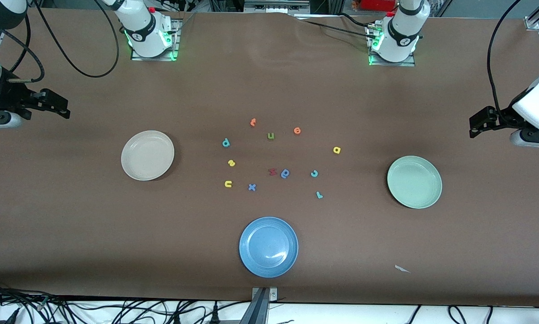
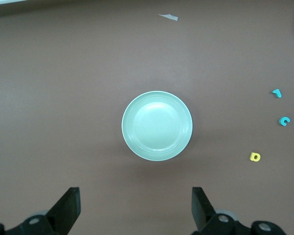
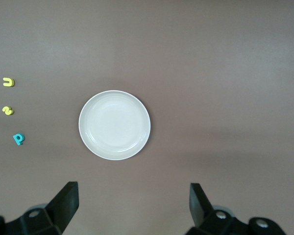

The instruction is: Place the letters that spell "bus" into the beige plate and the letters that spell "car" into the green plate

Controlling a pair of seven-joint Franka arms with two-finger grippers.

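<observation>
- The table [image 1: 71,225] is brown. Three plates and a bunch of small foam letters lie on it.
- The beige plate [image 1: 147,155] sits toward the right arm's end of the table. It has nothing in it.
- The green plate [image 1: 414,182] sits toward the left arm's end. It has nothing in it.
- The blue plate [image 1: 268,247] sits near the table edge that is closest to the front camera, in the middle.
- All the letters lie in the middle of the table, between the beige plate and the green plate.
- The teal b [image 1: 225,143], yellow s [image 1: 231,163] and yellow u [image 1: 228,183] lie in a row on the beige plate's side of the bunch.
- The yellow a [image 1: 337,150], teal c [image 1: 314,173] and teal r [image 1: 319,195] lie on the green plate's side.
- The other letters lie between these two groups.
- The right gripper [image 1: 60,105] waits in the air over its end of the table, past the beige plate. Its fingers [image 3: 63,203] are spread wide and hold nothing.
- The left gripper [image 1: 478,125] waits in the air over its end, past the green plate. Its fingers [image 2: 66,208] are spread wide and hold nothing.
- A small white scrap [image 1: 402,268] lies near the edge closest to the front camera.
</observation>
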